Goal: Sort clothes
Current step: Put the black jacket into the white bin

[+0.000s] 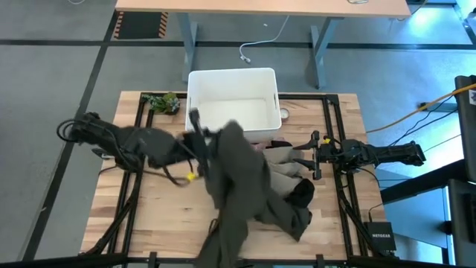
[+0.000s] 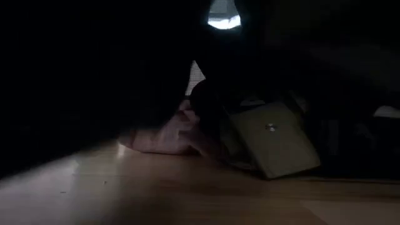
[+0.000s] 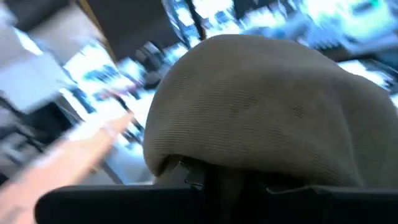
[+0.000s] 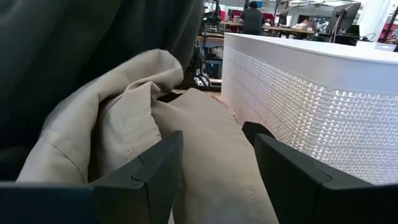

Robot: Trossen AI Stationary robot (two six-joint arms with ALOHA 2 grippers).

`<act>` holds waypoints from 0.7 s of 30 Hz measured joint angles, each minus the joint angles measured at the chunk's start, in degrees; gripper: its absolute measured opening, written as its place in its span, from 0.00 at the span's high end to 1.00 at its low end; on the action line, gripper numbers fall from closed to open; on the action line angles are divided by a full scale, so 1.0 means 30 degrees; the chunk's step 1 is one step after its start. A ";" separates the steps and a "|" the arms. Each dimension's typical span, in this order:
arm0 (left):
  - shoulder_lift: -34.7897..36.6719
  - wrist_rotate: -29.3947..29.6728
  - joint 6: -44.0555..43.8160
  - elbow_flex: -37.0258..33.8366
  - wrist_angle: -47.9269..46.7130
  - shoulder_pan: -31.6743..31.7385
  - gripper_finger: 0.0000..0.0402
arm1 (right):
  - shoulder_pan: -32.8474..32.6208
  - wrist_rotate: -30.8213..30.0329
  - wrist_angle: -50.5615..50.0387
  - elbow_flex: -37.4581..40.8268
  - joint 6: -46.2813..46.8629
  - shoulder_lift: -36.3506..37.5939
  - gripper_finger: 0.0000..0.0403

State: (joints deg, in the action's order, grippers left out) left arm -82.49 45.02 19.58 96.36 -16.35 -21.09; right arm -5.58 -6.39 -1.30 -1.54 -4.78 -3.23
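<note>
My left gripper (image 1: pixel 195 123) is raised by the white bin's (image 1: pixel 232 74) near left corner. It holds up the large dark olive-grey garment (image 1: pixel 238 179), whose lower part trails onto the table toward the near edge. My right gripper (image 1: pixel 303 158) is open, low beside the bin's near right corner. Its fingers stand on either side of the beige-tan garment (image 4: pixel 124 124), which lies on the table (image 1: pixel 281 170). A black garment (image 1: pixel 301 195) lies nearer the front. A pale pink garment (image 2: pixel 165 134) lies on the table under the hanging cloth. No navy garment shows. My left gripper holds the olive-grey garment near its upper end. The cloth (image 3: pixel 261 106) bulges over the fingers and hides them, so the kind of hold cannot be told. The garment hangs below the gripper, slack, with its lower end (image 1: pixel 227 231) on the table.
The white bin's wall (image 4: pixel 311 93) stands close beside my right gripper. A small green plant-like object (image 1: pixel 162 103) lies at the far left of the table. Bare wood (image 1: pixel 149 216) shows at the near left. A desk (image 1: pixel 260 7) stands beyond the table.
</note>
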 joint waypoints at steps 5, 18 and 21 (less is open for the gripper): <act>0.0883 0.0146 0.4367 0.0005 0.6050 0.1768 0.91 | 0.0000 0.0000 -0.0007 0.0000 -0.0006 0.0001 0.46; 0.1093 -0.1792 0.7838 -0.0079 1.2843 0.9646 0.91 | -0.0006 0.0000 -0.0001 0.0000 0.0001 0.0000 0.46; 0.0726 -0.2628 0.4549 -0.0286 0.9145 1.1588 0.91 | -0.0004 0.0000 -0.0004 0.0000 0.0001 -0.0002 0.46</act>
State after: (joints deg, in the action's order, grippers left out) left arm -80.31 37.14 33.23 95.50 11.08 13.67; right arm -5.60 -6.39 -1.31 -1.54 -4.78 -3.24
